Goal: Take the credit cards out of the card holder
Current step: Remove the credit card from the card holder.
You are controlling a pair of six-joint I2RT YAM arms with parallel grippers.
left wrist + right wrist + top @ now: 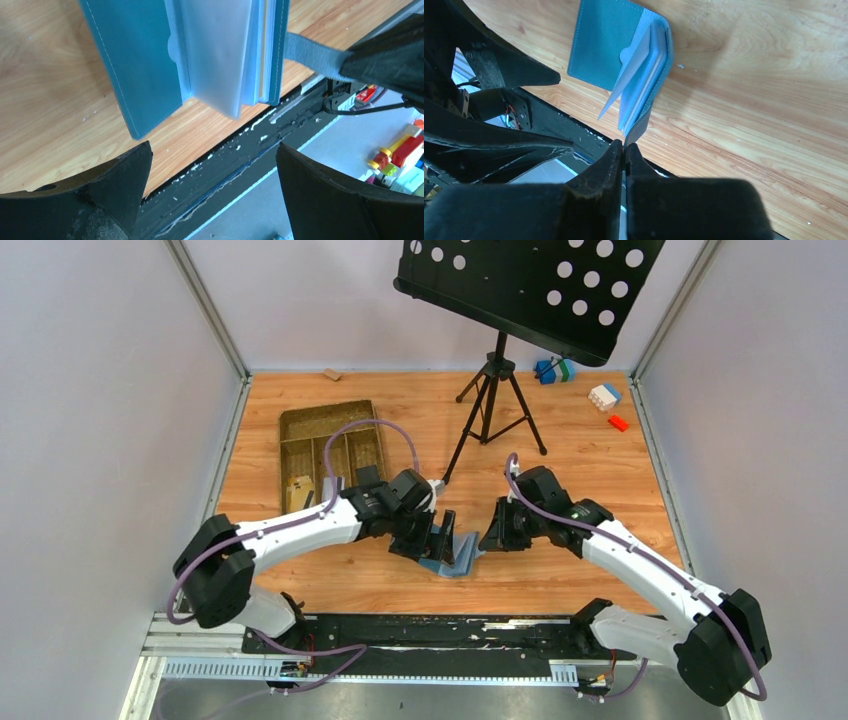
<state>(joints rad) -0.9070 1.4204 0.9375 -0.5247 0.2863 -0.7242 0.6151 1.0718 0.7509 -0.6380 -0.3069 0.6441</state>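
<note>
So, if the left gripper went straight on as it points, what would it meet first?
Probably the card holder: its opened clear sleeves hang right ahead of the open left gripper, though depth is unclear.

Tripod (pixel 497 370) near behind card holder (pixel 457 559); tray (pixel 330 408) left-rear.

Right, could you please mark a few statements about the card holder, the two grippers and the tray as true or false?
1. The card holder is open on the table. True.
2. The left gripper is clamped on its cover. False: its fingers are apart with nothing between them.
3. The right gripper pinches the holder's tab. True.
4. A black card lies loose on the wood. False: no card is out in any view.
5. The brown tray sits right of the tripod. False: it is left of it.
</note>
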